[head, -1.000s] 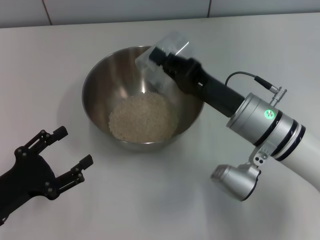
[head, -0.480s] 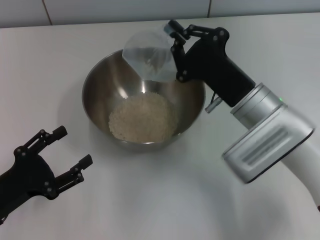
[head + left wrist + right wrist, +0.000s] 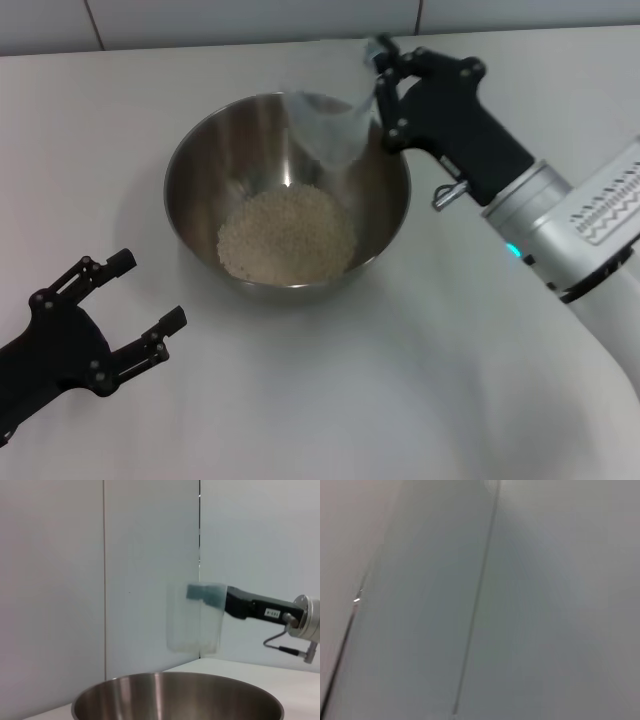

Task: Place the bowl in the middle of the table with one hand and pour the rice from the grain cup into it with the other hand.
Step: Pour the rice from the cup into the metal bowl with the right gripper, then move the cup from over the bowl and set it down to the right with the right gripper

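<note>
In the head view, a large round stainless-steel mixing bowl (image 3: 287, 195) is seen standing on the plain white tabletop (image 3: 330, 390), roughly at its middle. A pale heap of small off-white rice grains (image 3: 287, 235) lies in the bottom of the bowl. Above the bowl's far right rim, a small translucent plastic grain cup (image 3: 335, 125) is held clamped in the black right gripper (image 3: 380, 90), which reaches in from the right on a silver and white arm. The cup appears blurred, and no rice can be made out inside it. The black left gripper (image 3: 125, 305) is held low over the table near the left front, well apart from the bowl, with its fingers spread apart and nothing between them.

In the left wrist view, the rim and inner wall of the bowl (image 3: 177, 697) are seen close by. The grain cup (image 3: 195, 617) is seen above and beyond the rim, roughly upright and blurred, pinched near its top by the right gripper (image 3: 205, 594), whose black body extends away to a silver wrist. A pale panelled wall (image 3: 100, 580) with vertical seams stands behind.

In the right wrist view, only a blurred grey surface crossed by thin dark lines is shown; nothing of the task can be told from it.
</note>
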### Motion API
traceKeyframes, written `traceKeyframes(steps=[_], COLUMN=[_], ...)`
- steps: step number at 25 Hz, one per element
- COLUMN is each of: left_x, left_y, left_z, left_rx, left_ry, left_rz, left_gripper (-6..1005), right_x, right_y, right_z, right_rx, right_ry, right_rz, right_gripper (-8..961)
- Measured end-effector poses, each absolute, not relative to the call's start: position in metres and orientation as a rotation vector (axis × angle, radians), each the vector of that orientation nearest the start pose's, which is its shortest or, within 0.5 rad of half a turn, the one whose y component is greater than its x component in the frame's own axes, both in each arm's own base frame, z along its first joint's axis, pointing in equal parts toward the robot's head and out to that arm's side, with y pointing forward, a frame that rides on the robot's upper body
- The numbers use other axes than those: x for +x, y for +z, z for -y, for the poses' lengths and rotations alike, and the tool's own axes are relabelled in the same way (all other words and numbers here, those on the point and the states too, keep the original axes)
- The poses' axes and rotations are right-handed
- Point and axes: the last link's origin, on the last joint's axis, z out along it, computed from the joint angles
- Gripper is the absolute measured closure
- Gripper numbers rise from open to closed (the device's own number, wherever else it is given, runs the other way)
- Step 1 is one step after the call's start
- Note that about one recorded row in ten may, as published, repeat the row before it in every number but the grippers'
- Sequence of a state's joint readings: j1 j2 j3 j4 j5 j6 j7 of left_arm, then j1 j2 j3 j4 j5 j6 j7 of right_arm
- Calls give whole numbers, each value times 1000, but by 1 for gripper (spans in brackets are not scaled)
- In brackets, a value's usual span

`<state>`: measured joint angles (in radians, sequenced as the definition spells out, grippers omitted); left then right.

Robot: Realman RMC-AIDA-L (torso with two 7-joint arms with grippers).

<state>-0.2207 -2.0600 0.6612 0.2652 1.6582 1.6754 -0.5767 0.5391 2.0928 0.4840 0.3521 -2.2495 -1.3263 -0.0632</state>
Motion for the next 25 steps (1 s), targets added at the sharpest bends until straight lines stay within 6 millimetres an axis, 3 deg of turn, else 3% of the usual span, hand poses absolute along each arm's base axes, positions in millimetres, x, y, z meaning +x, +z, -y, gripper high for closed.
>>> traceKeyframes(steps=[4, 12, 19, 25], left_x=[-329, -329, -327, -326], left_y=[-20, -19, -19, -18], left_z=[-214, -213, -214, -214], left_rx=[-2338, -2333, -2338, -2340], left_ry=[-927, -938, -940, -948], left_rz=[314, 311, 304, 297], left_gripper=[158, 158, 158, 158], right_x=[218, 270, 301, 304], right_y=[-57, -18, -7, -9], right_z=[-327, -327, -331, -332], right_rx=[-1796, -1563, -1497, -1506], right_ry=[979, 845, 724, 705], right_rz=[-125, -241, -348, -363], right_gripper=[931, 931, 930, 930])
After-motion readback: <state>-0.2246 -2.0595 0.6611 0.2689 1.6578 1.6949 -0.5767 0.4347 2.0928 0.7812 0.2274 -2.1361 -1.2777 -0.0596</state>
